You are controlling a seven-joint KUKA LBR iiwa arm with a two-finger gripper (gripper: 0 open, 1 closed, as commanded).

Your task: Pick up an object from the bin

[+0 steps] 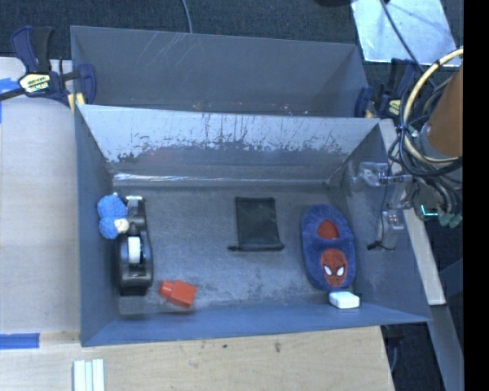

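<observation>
**Hanging at the Bin's Right Wall, Beside a Spider-Man Slipper**

Looking down into the grey metal bin [228, 149] and finding the gripper [387, 228] hanging over the right-hand sloping wall, coming in from the right with a bundle of black cables [420, 157] looping behind the wrist. Not being able to tell how far open the gripper is standing, nor whether anything is sitting in its hold.

Noting, just left of the gripper and nearest to it, a blue slipper [328, 255] lying flat on the floor at the bin's right end, carrying a red Spider-Man face at the end nearer the front wall and a red patch at the other end. Seeing the slipper lying apart from the gripper, beside it rather than under it.

Spotting a small white block [344, 300] just beside the slipper's front end, at the foot of the front wall. Finding a dark flat rectangular thing [257, 222] lying alone mid-floor, well apart from the gripper.

Turning to the left end: a black tape dispenser [134, 257] holding a white roll, a blue fuzzy thing [110, 216] touching its rear left side, and a red-orange block [178, 293] lying near its front end.
</observation>
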